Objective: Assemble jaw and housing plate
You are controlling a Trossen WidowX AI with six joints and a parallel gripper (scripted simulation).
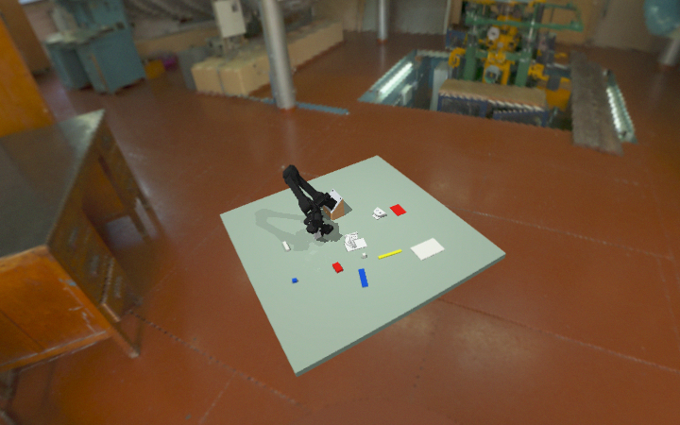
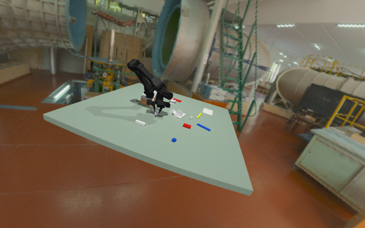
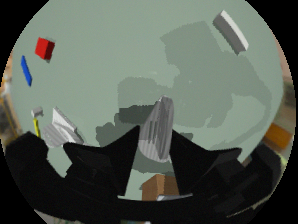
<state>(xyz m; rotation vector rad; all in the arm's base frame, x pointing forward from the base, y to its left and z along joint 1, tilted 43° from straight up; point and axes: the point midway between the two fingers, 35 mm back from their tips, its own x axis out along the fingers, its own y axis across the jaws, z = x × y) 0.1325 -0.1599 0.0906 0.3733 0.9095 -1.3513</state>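
Observation:
My gripper (image 1: 318, 234) (image 2: 157, 114) (image 3: 153, 129) is low over the table, shut on the loose jaw (image 2: 156, 112) (image 3: 158, 127), a ribbed grey-white piece standing between the fingertips. The white base (image 1: 358, 245) (image 2: 181, 115) (image 3: 54, 136) lies a short way to the side of the gripper, with a white jaw piece on it; its pins and teeth are too small to make out. A white plate with small dark holes (image 1: 336, 199) leans on a brown block behind the gripper and may be the housing plate.
The brown block (image 1: 337, 211) (image 3: 153, 187) stands close behind the gripper. Another white part (image 1: 379, 213) and a red sheet (image 1: 398, 210) lie beyond. A white bar (image 1: 286, 246) (image 3: 231, 32), red block (image 1: 337, 267) (image 3: 45, 48), blue strip (image 1: 363, 278), blue cube (image 1: 295, 280) and yellow stick (image 1: 390, 254) lie around.

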